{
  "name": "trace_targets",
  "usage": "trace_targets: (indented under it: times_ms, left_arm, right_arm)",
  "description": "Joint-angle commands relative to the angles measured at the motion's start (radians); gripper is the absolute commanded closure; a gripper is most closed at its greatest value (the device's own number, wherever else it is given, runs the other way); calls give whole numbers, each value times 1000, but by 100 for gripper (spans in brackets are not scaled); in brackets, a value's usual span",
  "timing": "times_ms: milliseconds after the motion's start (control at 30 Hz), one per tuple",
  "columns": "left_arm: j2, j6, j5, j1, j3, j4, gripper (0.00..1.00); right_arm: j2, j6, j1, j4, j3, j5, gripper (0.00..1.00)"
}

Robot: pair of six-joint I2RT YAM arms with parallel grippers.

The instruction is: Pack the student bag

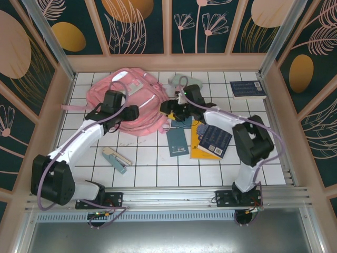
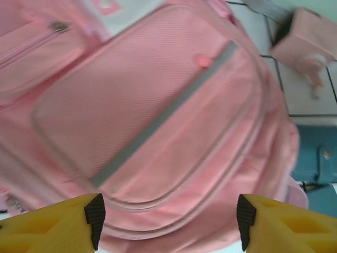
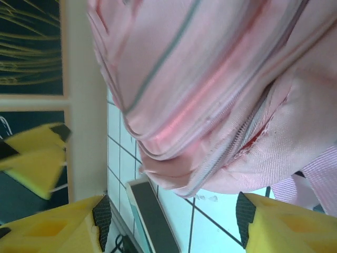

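Observation:
The student bag (image 1: 141,89) is a large pink backpack lying flat at the back left of the tiled table. My left gripper (image 1: 125,113) hovers over its front; in the left wrist view that gripper (image 2: 169,221) is open, with the bag's front pocket and grey strip (image 2: 158,126) below and nothing between its fingers. My right gripper (image 1: 169,109) is at the bag's right edge. Seen from the right wrist, it (image 3: 174,221) is open, with the zippered edge of the bag (image 3: 237,142) just above the gap and bare tile between the fingers.
A small teal book (image 1: 177,142) and a navy book on top of a yellow one (image 1: 210,139) lie right of the bag, and a dark blue book (image 1: 247,88) lies at the back right. A small grey-teal item (image 1: 117,159) sits in front of the bag. Wooden walls ring the table.

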Motion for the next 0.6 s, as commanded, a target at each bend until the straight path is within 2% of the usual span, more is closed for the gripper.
trace_targets:
  times_ms: [0, 100, 233, 567]
  left_arm:
    - [61, 126, -37, -74, 79, -63, 29]
    - [123, 183, -47, -153, 138, -92, 27]
    - [231, 245, -92, -216, 223, -158, 27]
    - [380, 240, -75, -228, 258, -196, 31]
  right_arm:
    - [-129, -64, -48, -36, -52, 112, 34]
    - [-224, -95, -95, -31, -103, 161, 35]
    - [-290, -123, -157, -59, -126, 144, 37]
    - [-353, -124, -257, -12, -249, 57, 38]
